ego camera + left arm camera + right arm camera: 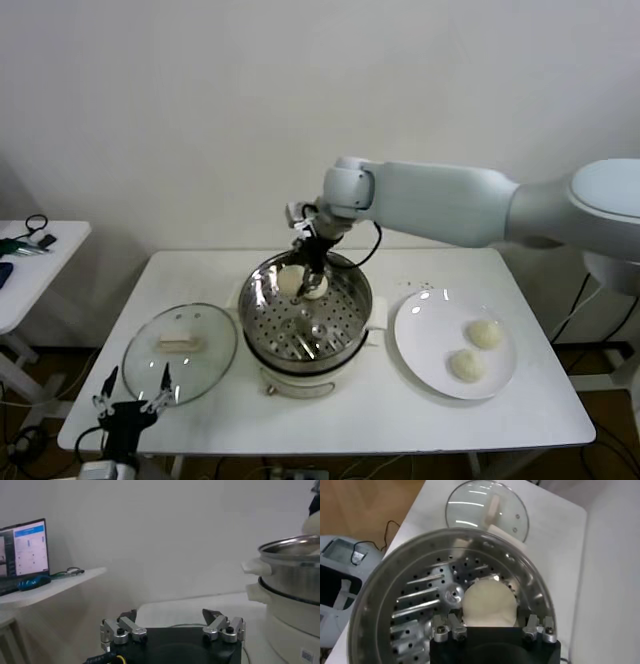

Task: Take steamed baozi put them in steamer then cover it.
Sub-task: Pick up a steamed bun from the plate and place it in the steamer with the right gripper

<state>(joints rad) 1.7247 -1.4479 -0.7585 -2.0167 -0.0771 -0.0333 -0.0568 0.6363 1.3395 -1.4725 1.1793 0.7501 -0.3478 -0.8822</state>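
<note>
My right gripper (314, 275) reaches down into the shiny steamer (256, 305) and is shut on one cream-white baozi (316, 289). In the right wrist view that baozi (487, 604) sits between the fingers (454, 626), just above the perforated bottom of the steamer (415, 597). Another cream patch shows beside it by the steamer's wall; I cannot tell if it is a bun or a reflection. Two baozi (485, 333) (466, 365) lie on the white plate (428, 330). The glass cover (180, 352) lies flat left of the steamer. My left gripper (132, 398) waits open at the table's front left corner.
The steamer stands on a white pot base (300, 385) in the table's middle. A small side table (40, 260) with cables stands to the left. In the left wrist view the steamer's side (290, 575) rises ahead, and a laptop (25, 550) sits on the side table.
</note>
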